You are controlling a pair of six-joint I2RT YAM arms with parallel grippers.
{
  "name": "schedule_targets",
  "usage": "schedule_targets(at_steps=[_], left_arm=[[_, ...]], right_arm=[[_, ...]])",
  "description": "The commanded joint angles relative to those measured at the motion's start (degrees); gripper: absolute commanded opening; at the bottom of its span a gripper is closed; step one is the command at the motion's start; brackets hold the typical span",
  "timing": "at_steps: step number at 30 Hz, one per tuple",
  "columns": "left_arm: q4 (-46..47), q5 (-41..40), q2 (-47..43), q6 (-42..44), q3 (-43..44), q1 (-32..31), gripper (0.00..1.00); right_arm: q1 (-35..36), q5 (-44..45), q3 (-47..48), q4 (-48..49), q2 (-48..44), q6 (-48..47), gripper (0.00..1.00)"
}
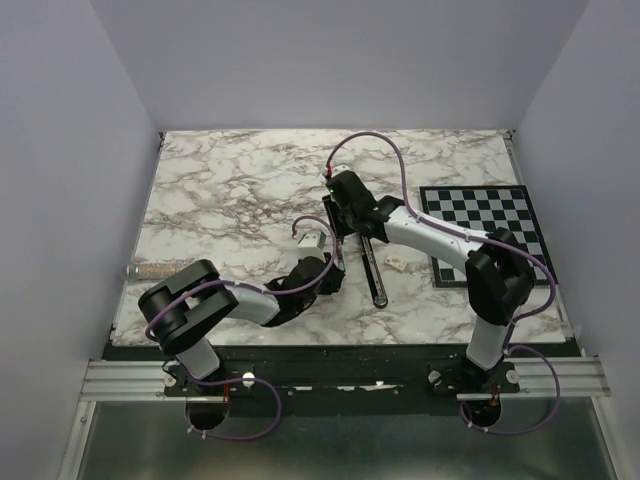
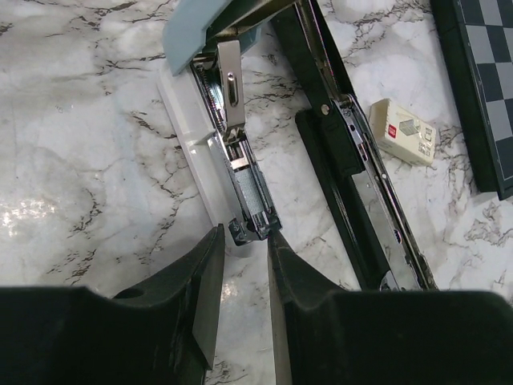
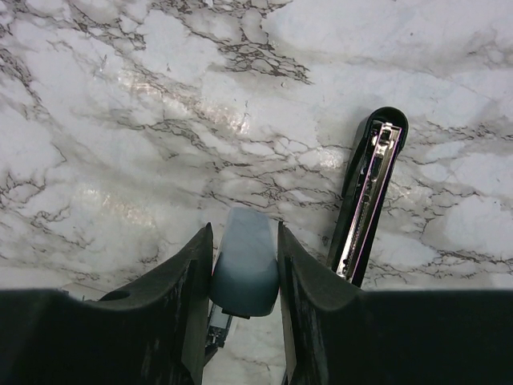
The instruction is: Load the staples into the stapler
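The short dull-grey strip of joined staples (image 2: 253, 196) lies in the silvery metal channel of the small white plastic stapler (image 2: 188, 132), towards the channel's front end, near the middle of the marbled tabletop (image 2: 80, 160). By its look the strip is very light, slick and thin. It is stiff along its length but likely to snap at its glued joints, so it wants a gentle pinch across the long sides near the middle, with no twist. The left gripper (image 2: 245, 235) sits at the channel's nose with its jaws a little apart, one tip on either side, seemingly gripping it. The right gripper (image 3: 244, 233) is clamped on the stapler's rounded light-blue plastic lid (image 3: 244, 273), holding it tilted up off the channel. With both grippers at this white stapler, I take it to be the one being loaded. Just beside it lies a long slim black stapler (image 2: 325, 152), opened flat with its chrome rail showing. Beyond that are a small beige staple box (image 2: 403, 131) and a chequered board (image 2: 481, 80).
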Motion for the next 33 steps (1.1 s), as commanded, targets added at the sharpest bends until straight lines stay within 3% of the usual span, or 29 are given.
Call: schedule_targets(at_steps=[1,24,33], left_arm=[[-3.6,-4.5,2.1,-2.5,0.6,0.5,0.34],[-4.3,-4.0,3.7,-7.6,0.9,0.6,0.34],[-2.4,-3.2,-0.1,-9.2,-1.3,0.6,0.35]], right_arm=[[1.5,0.7,-4.4,0.3,-2.2,1.4,0.05],[9.0,6.2,-18.4,7.5,-6.5,5.0,0.03],[9.9,7.0,-20.4,8.4,-6.1,5.4,0.02]])
